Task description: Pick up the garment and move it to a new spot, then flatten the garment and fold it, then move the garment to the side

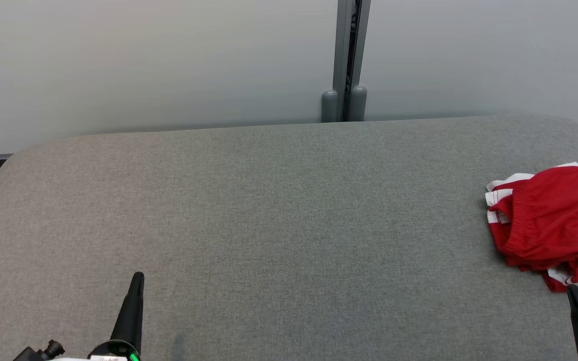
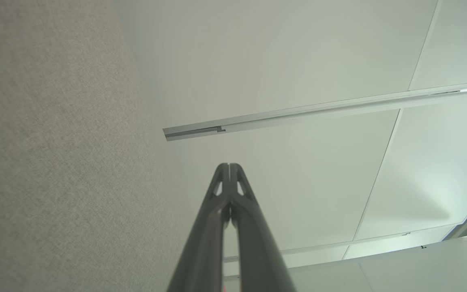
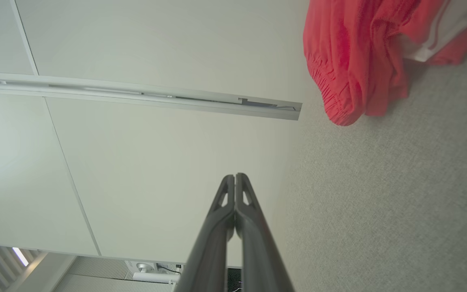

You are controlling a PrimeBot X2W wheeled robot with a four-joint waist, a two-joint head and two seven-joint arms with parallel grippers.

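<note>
A broad counter (image 1: 289,210) covered in grey woven fabric, its far corners rounded, stands against pale matte wall panels (image 1: 143,60). A grey metal post (image 1: 350,55) joins two panels behind it. A slim aluminium rail (image 2: 318,110) crosses the panels. The light is soft and even.

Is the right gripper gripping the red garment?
No. In the right wrist view the right gripper is shut on nothing, and the red garment lies crumpled apart from it on the grey fabric surface.

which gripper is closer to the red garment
The right gripper: its tip is right by the near edge of the red garment, while the left gripper is far across the grey surface.
</note>
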